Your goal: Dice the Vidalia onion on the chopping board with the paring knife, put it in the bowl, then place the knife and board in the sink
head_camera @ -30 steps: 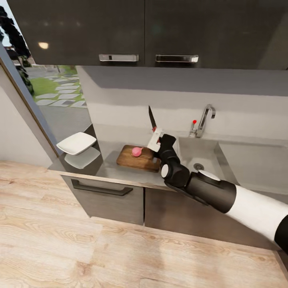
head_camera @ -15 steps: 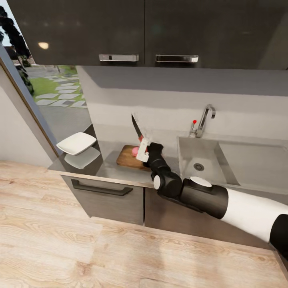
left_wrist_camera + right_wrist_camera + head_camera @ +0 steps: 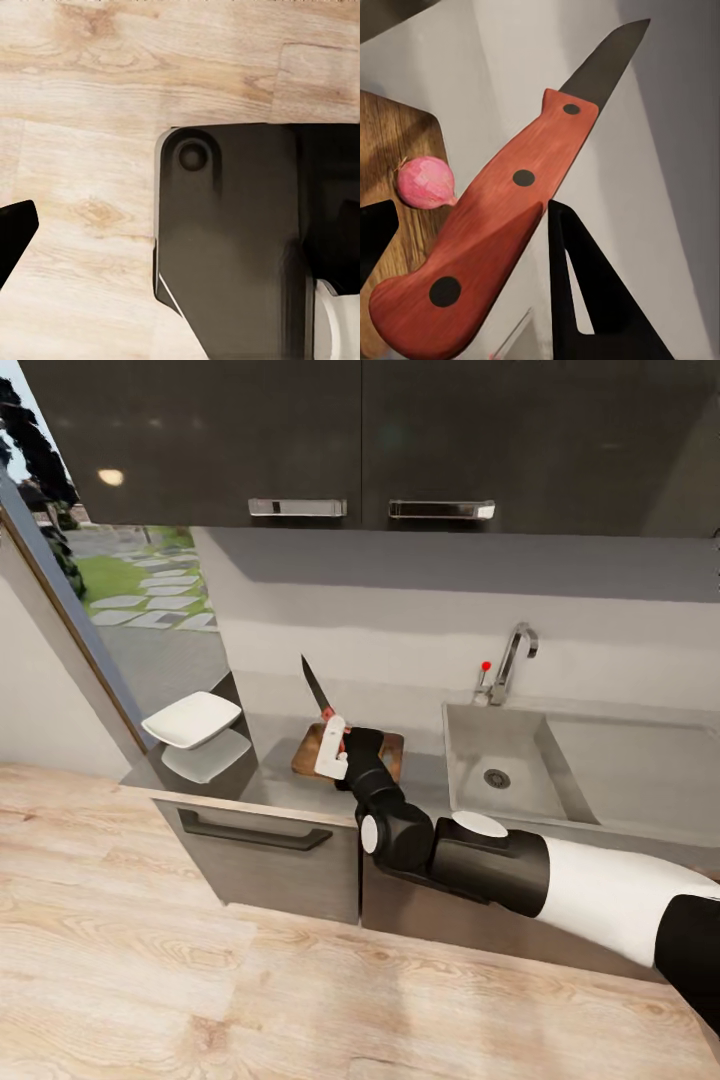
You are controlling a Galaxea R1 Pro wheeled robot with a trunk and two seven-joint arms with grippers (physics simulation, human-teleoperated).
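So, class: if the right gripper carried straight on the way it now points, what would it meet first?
Probably the countertop beside the chopping board; the right gripper aims past the Vidalia onion. Depth is unclear.

1. My head camera gives an evenly bright, soft render; daylight enters by the window (image 3: 130,590) on my left.
2. A broad shadow lies under the upper cabinets (image 3: 360,440), whose dark doors carry a small glare spot.
3. The countertop (image 3: 640,760) gleams.
4. My right wrist picture is slightly soft, with hard-edged shadows.
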